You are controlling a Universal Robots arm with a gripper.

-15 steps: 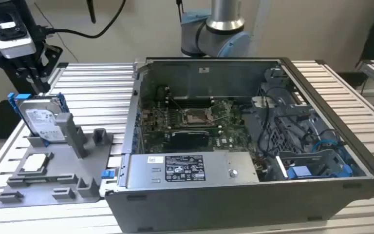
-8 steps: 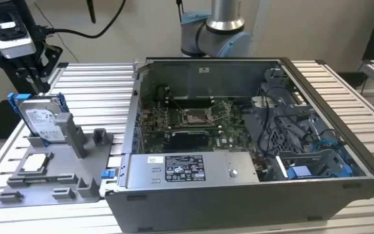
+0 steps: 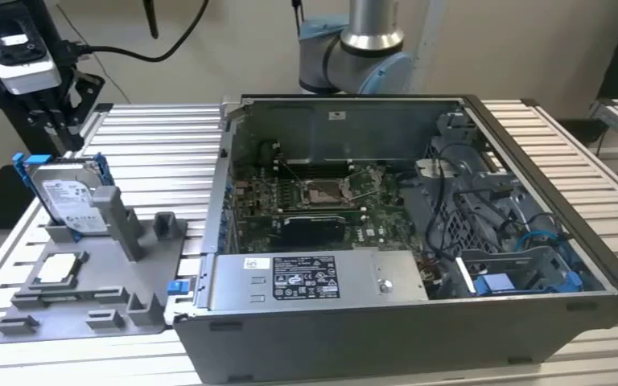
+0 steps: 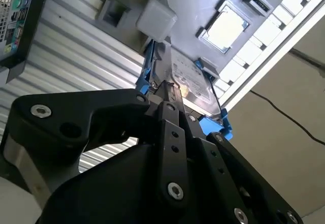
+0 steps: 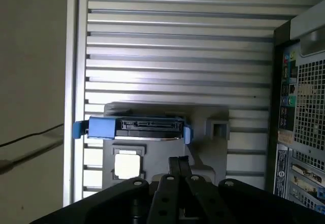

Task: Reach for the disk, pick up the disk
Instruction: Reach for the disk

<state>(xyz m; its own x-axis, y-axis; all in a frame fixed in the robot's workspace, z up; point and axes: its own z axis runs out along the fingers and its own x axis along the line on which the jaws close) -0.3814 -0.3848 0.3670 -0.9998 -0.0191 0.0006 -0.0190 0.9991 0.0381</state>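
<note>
Currently the gripper (image 3: 62, 137) is hovering directly above the disk (image 3: 71, 197), with its fingers drawn close together and holding nothing. The disk is standing on edge in the grey holder (image 3: 94, 297) by the table's (image 3: 158, 137) edge, presenting its long top edge to the fingertips.

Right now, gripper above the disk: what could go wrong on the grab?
1. The gripper hangs over the disk, which stands on edge in the grey holder; an off-centre descent could hit its top edge or blue frame.
2. The grey post stands right beside the disk; the gripper may clip it.
</note>
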